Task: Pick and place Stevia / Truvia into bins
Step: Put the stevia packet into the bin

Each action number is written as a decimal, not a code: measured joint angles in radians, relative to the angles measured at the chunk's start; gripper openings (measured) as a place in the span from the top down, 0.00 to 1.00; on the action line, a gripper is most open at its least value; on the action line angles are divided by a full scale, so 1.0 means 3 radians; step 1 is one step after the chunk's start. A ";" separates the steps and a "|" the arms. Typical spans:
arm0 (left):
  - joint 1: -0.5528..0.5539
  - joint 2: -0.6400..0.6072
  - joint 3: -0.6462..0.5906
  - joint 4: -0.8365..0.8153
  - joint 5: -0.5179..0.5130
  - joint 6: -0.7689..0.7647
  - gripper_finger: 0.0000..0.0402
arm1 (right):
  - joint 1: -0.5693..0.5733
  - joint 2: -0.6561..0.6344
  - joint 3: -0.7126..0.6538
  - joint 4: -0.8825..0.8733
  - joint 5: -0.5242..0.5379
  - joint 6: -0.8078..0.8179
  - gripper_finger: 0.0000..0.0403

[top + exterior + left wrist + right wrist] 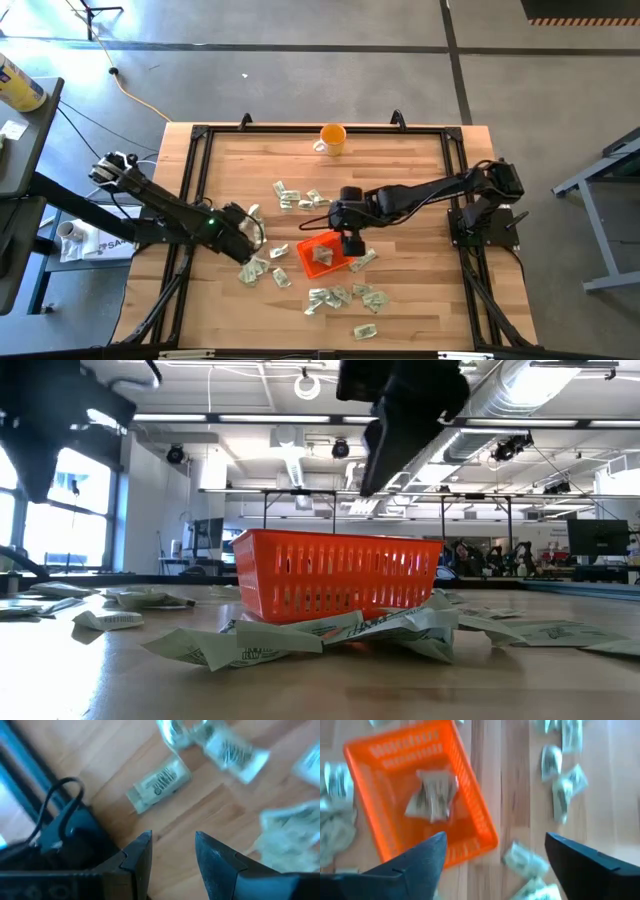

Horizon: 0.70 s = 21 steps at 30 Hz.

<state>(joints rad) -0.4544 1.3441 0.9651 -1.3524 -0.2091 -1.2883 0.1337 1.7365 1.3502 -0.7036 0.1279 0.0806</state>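
The orange-red tray [308, 244] stands on the wooden table, near its centre. One pale green and white Stevia sachet lies inside it. More sachets lie scattered around it: far of it [298, 198], left of it [262, 270] and near of it [345, 297]. My right gripper [495, 850] hangs open above the tray's right edge with nothing between its fingers. My left gripper [172, 845] is open over bare wood at the table's left, pointing steeply down. One sachet [159, 782] lies just beyond its fingertips.
An orange mug [332, 138] with a white handle stands at the far edge. Black frame rails [190, 170] run along the table's sides. A black bracket and cable [65, 815] sit close beside my left gripper. In the low view, sachets [300, 635] lie against the tray's base.
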 joint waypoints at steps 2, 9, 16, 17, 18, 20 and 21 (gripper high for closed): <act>0.0164 -0.0001 -0.0166 0.0194 0.0107 0.0421 0.54 | 0.0006 -0.0027 -0.0019 -0.0103 -0.0127 0.0048 0.15; 0.0898 0.0000 -0.0568 0.0460 0.0251 0.1529 0.54 | 0.0144 -0.0029 -0.0028 -0.0193 -0.0209 0.0229 0.14; 0.1375 0.0000 -0.0611 0.0788 0.0278 0.2323 0.38 | 0.0302 -0.0029 -0.0029 -0.0330 -0.0042 0.0423 0.13; 0.1403 0.0000 -0.0611 0.0838 0.0335 0.2426 0.35 | 0.0314 -0.0029 -0.0029 -0.0377 -0.0028 0.0460 0.13; 0.1417 0.0007 -0.0611 0.0885 0.0383 0.2517 0.32 | 0.0327 -0.0029 -0.0029 -0.0432 -0.0021 0.0501 0.13; 0.1406 0.0047 -0.0611 0.0981 0.0407 0.2684 0.26 | 0.0333 -0.0029 -0.0029 -0.0556 -0.0016 0.0567 0.13; 0.1406 0.0070 -0.0611 0.1007 0.0405 0.2763 0.24 | 0.0337 -0.0029 -0.0029 -0.0605 -0.0004 0.0600 0.13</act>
<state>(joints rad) -0.0326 1.3651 0.7818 -1.0504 -0.0875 -0.4594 0.2349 1.7279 1.3414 -0.8852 0.1266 0.2605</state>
